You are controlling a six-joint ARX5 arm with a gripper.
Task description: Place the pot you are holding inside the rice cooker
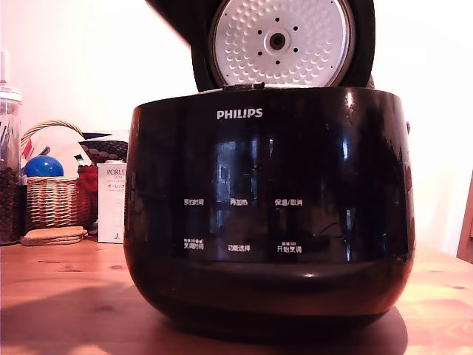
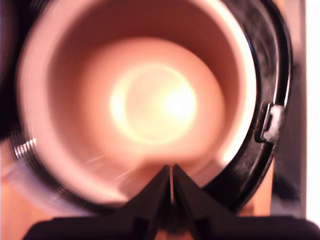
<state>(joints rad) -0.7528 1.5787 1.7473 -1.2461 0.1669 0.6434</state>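
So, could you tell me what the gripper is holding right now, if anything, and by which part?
The gripper is holding nothing, its fingers closed to a thin slit over the pot. The view is blurred.

Table (image 1: 59, 281): wooden, knots showing in the boards.
Wicker basket (image 1: 55, 200): at the exterior view's left, with an arched handle.
Blue ball (image 1: 43, 167): sits in the basket.
Glass jar (image 1: 9, 170): at the far left edge, dark contents in its lower part.
Cork coasters (image 1: 53, 236): stacked flat before the basket.
White box (image 1: 112, 201): upright, just beside the basket, printed lettering.
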